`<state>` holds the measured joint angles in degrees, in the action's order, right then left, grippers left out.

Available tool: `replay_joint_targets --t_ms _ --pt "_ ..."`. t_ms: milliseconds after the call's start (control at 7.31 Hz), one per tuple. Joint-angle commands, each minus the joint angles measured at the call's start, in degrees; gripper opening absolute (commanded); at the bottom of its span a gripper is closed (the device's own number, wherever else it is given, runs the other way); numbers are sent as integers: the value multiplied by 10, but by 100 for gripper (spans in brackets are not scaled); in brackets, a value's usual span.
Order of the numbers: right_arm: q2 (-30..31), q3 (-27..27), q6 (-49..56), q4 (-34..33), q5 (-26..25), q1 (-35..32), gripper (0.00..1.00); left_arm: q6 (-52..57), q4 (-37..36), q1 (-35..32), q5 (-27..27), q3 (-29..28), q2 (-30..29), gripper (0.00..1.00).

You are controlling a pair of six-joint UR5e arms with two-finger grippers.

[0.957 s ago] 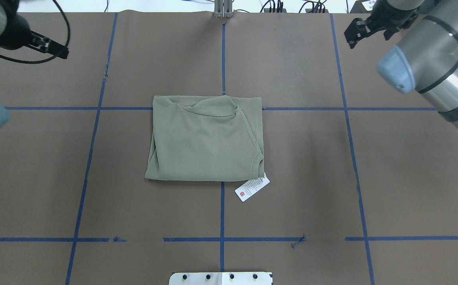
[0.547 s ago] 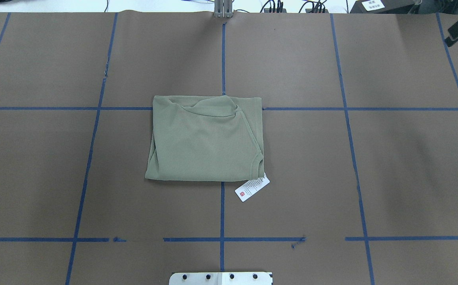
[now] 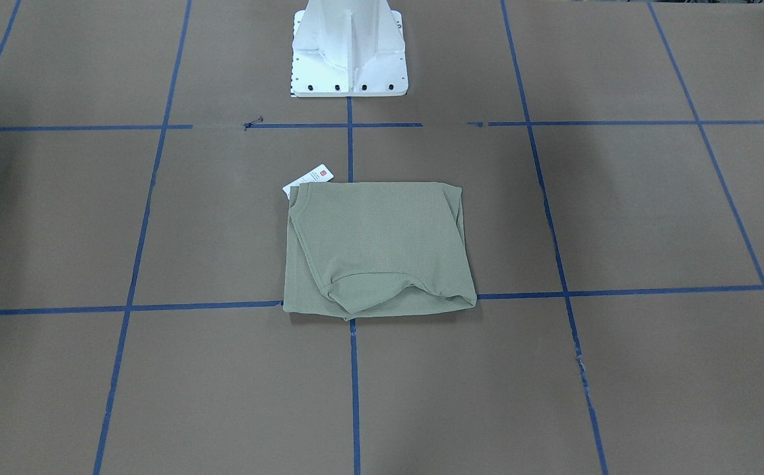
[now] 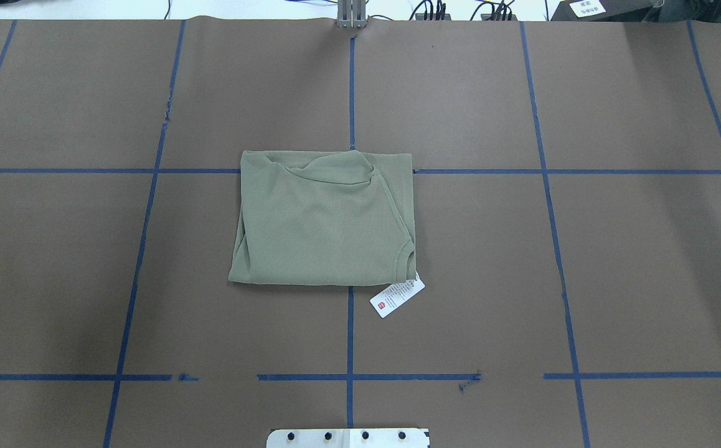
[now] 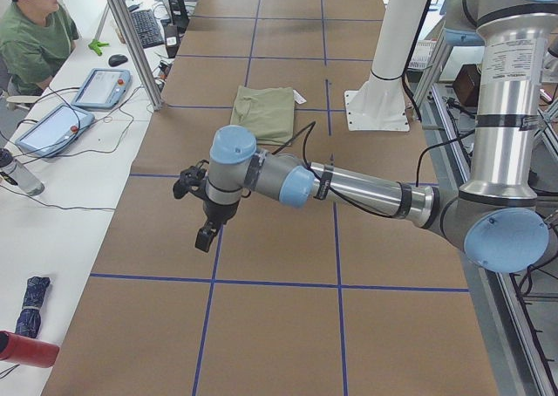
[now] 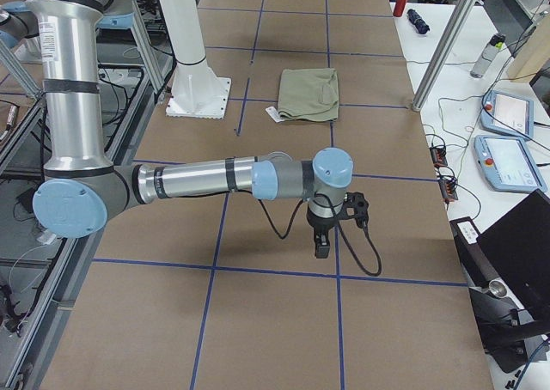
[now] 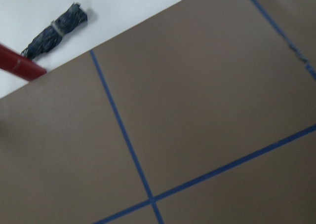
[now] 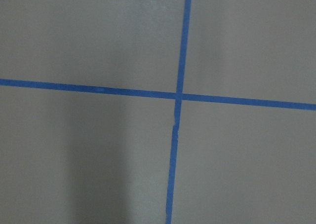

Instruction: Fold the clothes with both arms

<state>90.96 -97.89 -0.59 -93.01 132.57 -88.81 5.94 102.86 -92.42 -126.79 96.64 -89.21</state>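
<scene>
Front view: sage-green shirt (image 3: 382, 247) folded square mid-table, white tag (image 3: 309, 178) poking out at 11 o'clock. Overhead: tag's at 5 o'clock. Left side view: left gripper (image 5: 205, 235) over brown paper (image 5: 261, 326), shirt well off at 1 o'clock; jaw gap, can't tell. Right side view: right gripper (image 6: 322, 246), shirt at 12 o'clock, can't tell either. Wrist cams: blue tape lines (image 8: 182, 41), plus a red thing and a dark bundle in the left one.

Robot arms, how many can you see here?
2. The left silver-and-grey jointed robot arm reaches over the left end of the brown paper-covered table; the right silver-and-grey jointed robot arm reaches over its right end. Neither touches the folded sage-green shirt.
</scene>
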Motion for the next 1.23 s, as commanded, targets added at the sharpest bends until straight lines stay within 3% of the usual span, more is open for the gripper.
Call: replay_joint_targets --t_ms 0,410,684,1094 --pt "39 -31 3 0 30 -52 100 50 -54 -21 -74 -20 4 100" --pt "48 -27 2 2 27 -51 100 65 -68 -29 -78 -24 18 100" --pt "48 -27 2 3 27 -51 100 65 -114 -30 -78 -12 21 100" --pt "49 -27 3 4 25 -51 100 63 -114 -27 -77 -2 23 100"
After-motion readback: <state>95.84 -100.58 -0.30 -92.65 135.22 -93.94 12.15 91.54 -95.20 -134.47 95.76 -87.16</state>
